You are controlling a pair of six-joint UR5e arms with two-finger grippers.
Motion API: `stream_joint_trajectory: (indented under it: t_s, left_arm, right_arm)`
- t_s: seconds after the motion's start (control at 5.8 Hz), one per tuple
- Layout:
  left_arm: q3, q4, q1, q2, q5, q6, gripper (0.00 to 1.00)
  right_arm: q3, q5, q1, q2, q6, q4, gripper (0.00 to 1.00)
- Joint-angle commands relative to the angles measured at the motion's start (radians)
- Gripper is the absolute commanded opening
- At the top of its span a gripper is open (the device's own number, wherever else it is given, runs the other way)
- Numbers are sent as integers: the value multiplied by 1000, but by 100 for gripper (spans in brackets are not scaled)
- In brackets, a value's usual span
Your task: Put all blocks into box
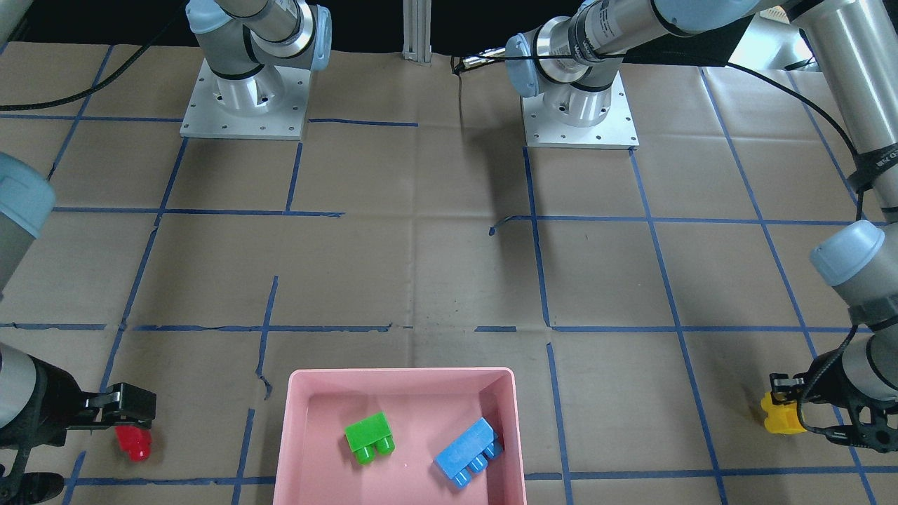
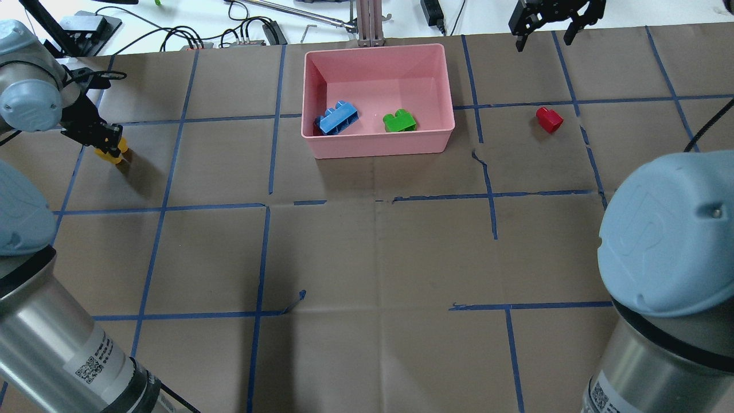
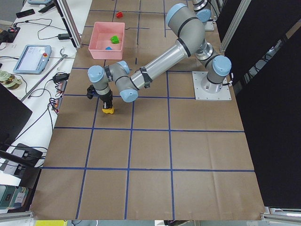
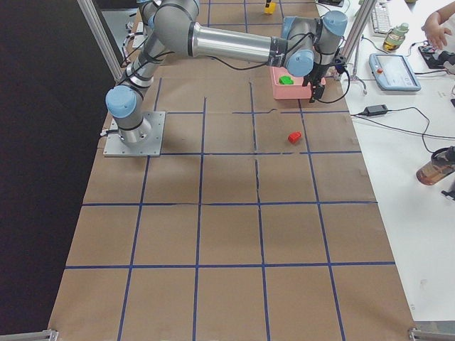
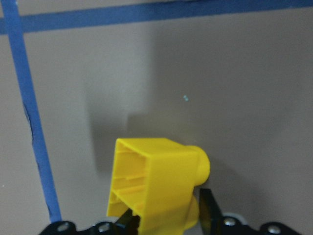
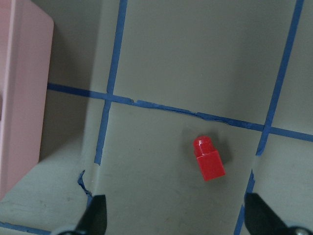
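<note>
Brown paper gridded with blue tape, noted over the whole table [image 2: 373, 258]. Nearest of the task's things, out on the robot's left: found the yellow brick [image 5: 156, 186] pinched in the left gripper [image 5: 168, 223], a dark finger [image 5: 208, 215] pressed to either flank, hollow underside turned toward the wrist camera, studs pointing off to the side. Could not tell whether resting on the paper or held just off it; saw a soft shadow alongside. Placed well apart from the box, near a tape line.

Further out, at mid-table: found the pink box [image 2: 378, 146] sitting flat on the paper, open side up. Counted two bricks inside. Saw the longer light blue brick [image 2: 339, 117] lying askew, close against the wall on the robot's left side, studs facing away from the robot. Saw the green brick [image 2: 399, 121] on the floor nearer the middle, apart from the blue one, studs likewise turned away.

Off to the robot's right of the box: found the red brick [image 2: 549, 119] alone on the paper, on its side, clear of the box wall and beside a tape line.

Farthest of all: found the right gripper [image 2: 547, 31] raised off the paper, fingers spread wide, nothing between them. Checked the right wrist view: red brick lying ahead of the two fingertips, touching neither
</note>
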Motion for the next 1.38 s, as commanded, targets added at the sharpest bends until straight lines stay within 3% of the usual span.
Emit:
stream_joint_trajectory:
  t_s: [0.0, 0.17, 0.34, 0.52, 0.69, 0.86, 1.03, 1.21]
  left_arm:
    - [24, -21, -149, 71, -13, -13, 0]
    - [64, -22, -186, 71, -34, -48, 0]
    - [114, -2, -291, 73, -112, -69, 0]
    - [168, 45, -398, 50, -124, -74, 0]
    - [173, 80, -466, 24, -211, -73, 0]
    - [168, 88, -529, 13, -212, -73, 0]
    - [159, 91, -562, -7, -206, -74, 15]
    - [158, 99, -568, -10, -182, -82, 98]
  right_arm:
    - [2, -21, -29, 103, -176, -46, 100]
    - [4, -25, -30, 143, -215, -56, 100]
    - [4, -32, -33, 175, -215, -57, 100]
    - [4, -52, -33, 198, -206, -56, 100]
    - [4, -60, -33, 210, -195, -57, 99]
    - [7, -62, -33, 215, -189, -56, 86]
    - [30, -60, -33, 215, -171, -57, 76]
    - [31, -62, -33, 215, -172, -59, 64]
